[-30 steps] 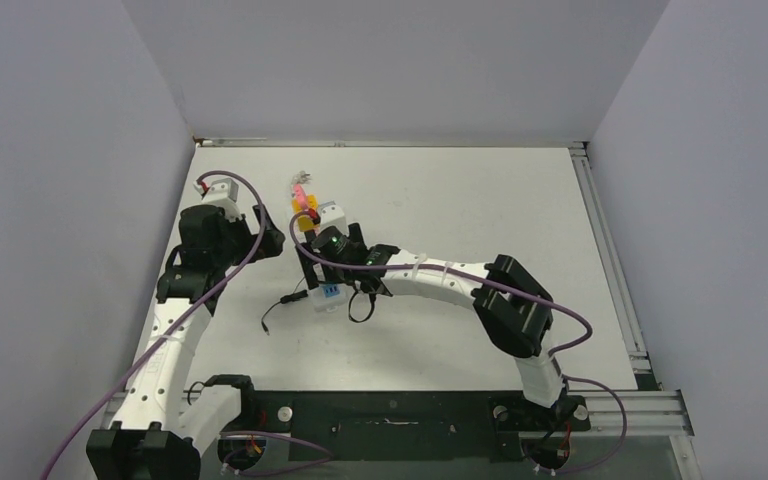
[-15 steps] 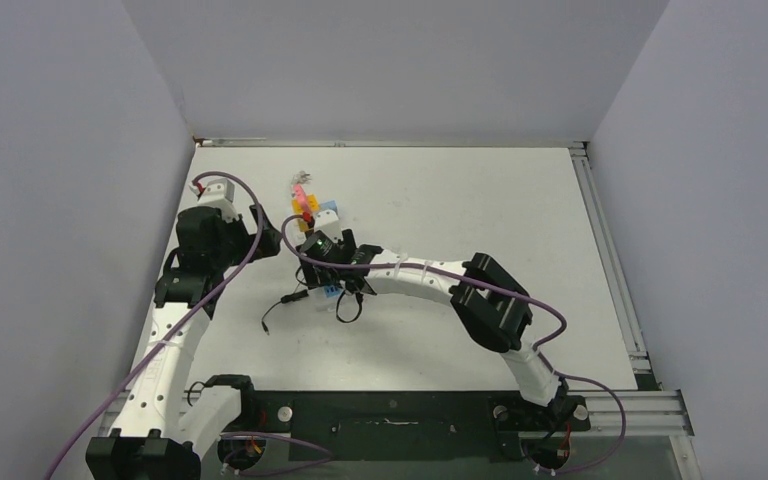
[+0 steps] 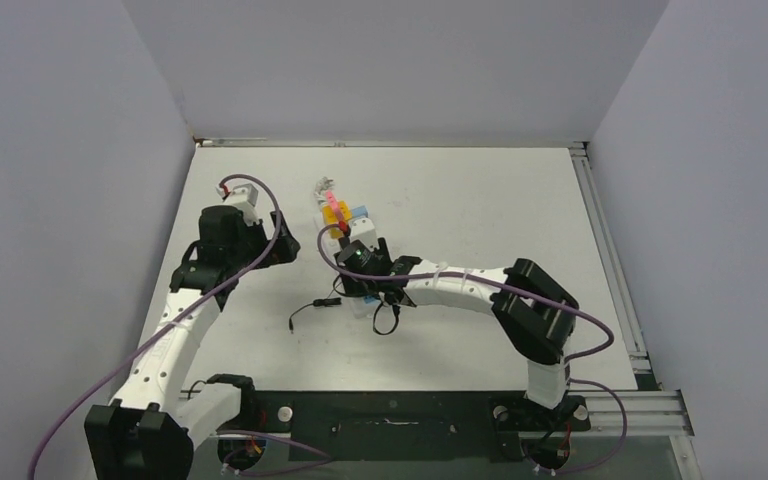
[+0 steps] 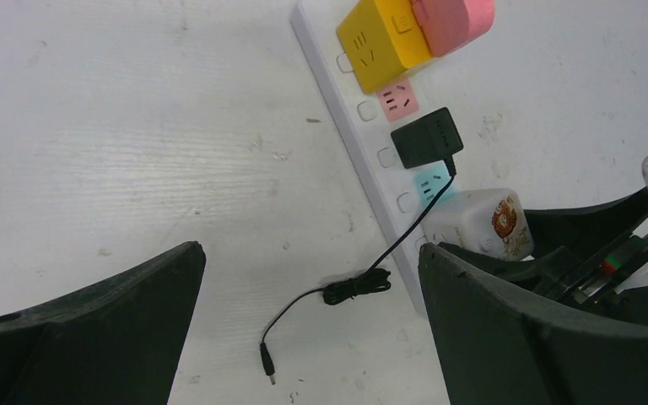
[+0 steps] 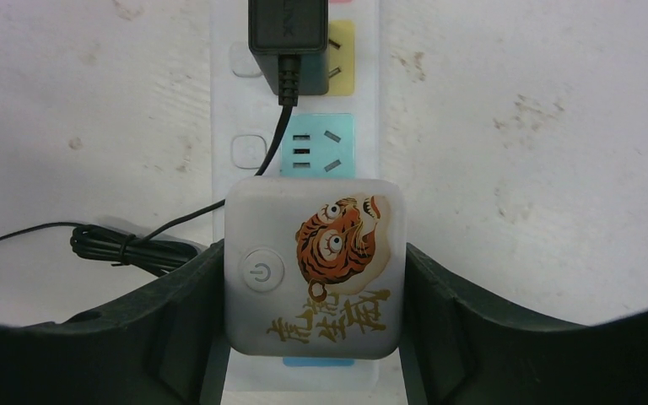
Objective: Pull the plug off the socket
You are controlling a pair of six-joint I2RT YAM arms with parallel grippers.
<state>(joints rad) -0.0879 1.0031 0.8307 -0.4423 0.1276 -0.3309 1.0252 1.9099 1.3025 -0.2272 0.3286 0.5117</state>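
Note:
The socket is a long white power strip (image 4: 369,135) with pastel outlet faces, lying on the table; it also shows in the right wrist view (image 5: 229,101) and the top view (image 3: 364,304). A white square plug with a tiger picture (image 5: 314,278) sits in its near end. My right gripper (image 5: 314,253) is shut on this plug, one finger pressed against each side. The plug also shows in the left wrist view (image 4: 481,221). My left gripper (image 4: 310,253) is open and empty above the table, just left of the strip.
A black adapter (image 4: 426,137) is plugged in beside the tiger plug, and its thin black cable (image 4: 354,287) trails left to a loose jack. A yellow plug (image 4: 380,38) and a pink plug (image 4: 451,21) sit further along. The left wall is close.
The power strip and my right gripper have shifted to the right on the table. My left arm has moved only a little.

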